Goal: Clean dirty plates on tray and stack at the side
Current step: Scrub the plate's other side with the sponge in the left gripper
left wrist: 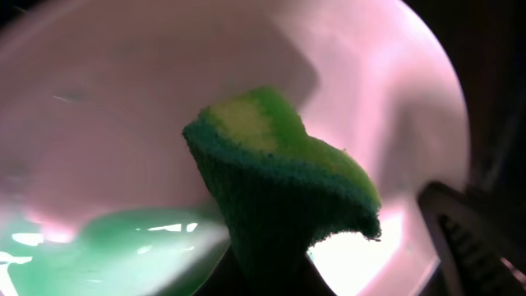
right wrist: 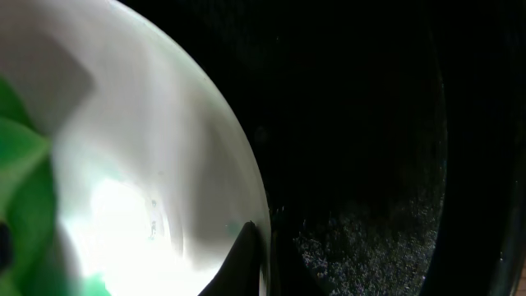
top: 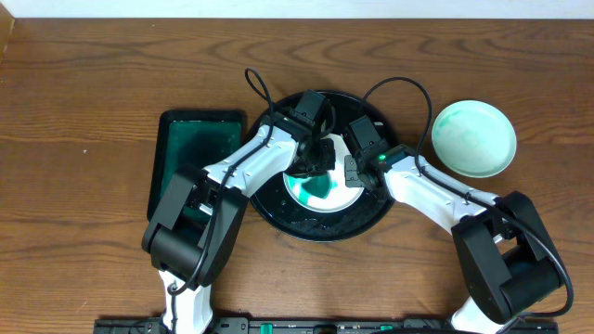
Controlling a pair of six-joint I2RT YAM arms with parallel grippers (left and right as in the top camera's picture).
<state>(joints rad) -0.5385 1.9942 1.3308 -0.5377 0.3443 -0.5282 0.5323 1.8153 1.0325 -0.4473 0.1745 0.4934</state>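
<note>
Teal paint stains part of the dirty plate (top: 320,190) under my left gripper (top: 314,160), clamped on the sponge (left wrist: 279,189). My right gripper (top: 352,173) pinches the plate's rim, inside the black tray (top: 278,211). One wiped plate (top: 473,139) lies beyond my right fingers; wiping and stacking remain.

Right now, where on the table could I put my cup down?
The table is bare left of the green tray, along the back behind the black tray, and right of the white plate. The middle is crowded: both arms reach over the black tray.
</note>
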